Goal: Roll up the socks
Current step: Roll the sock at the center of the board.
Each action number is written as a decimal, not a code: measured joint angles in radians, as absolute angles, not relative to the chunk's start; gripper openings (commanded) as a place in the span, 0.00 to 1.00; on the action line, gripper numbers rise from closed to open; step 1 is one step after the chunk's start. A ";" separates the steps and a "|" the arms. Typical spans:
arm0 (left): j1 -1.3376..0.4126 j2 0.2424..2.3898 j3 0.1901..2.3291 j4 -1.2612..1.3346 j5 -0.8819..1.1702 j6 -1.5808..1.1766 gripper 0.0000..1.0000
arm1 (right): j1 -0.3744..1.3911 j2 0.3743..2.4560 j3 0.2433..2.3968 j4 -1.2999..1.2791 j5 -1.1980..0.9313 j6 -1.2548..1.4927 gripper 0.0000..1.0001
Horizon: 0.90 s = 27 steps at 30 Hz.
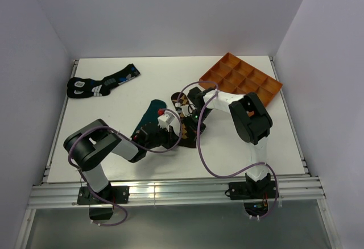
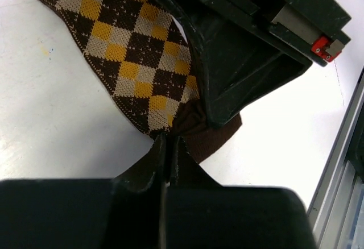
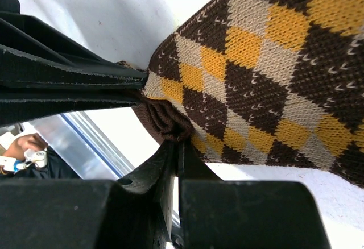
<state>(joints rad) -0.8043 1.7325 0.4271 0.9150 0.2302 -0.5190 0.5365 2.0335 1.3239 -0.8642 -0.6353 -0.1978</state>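
Clamped on the dark brown cuff of the checkered sock (image 2: 131, 50), the left end effector (image 2: 168, 141) has its fingers pressed together; the right end effector (image 3: 175, 145) pinches the same cuff from the opposite side. That sock lies on the white tabletop (image 2: 45, 118), mid-table, beside the teal sock (image 1: 149, 112); an orange tray (image 1: 242, 78) sits far right

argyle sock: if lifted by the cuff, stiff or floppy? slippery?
The argyle sock is probably floppy: its cuff bunches where the right gripper pinches it. Likely light: thin knit lying flat on the table. Knit texture should resist slipping.
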 measured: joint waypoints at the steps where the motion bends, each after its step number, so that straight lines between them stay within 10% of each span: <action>1: -0.805 1.732 0.428 0.912 0.228 -0.524 0.00 | 0.537 2.033 1.324 -0.864 -0.635 -0.197 0.05; 11: -0.828 1.668 0.465 0.735 0.165 -0.601 0.00 | 0.542 1.976 1.314 -0.839 -0.593 -0.152 0.64; 27: -0.832 1.605 0.543 0.461 0.148 -0.648 0.00 | 0.426 1.741 1.201 -0.685 -0.404 -0.150 0.58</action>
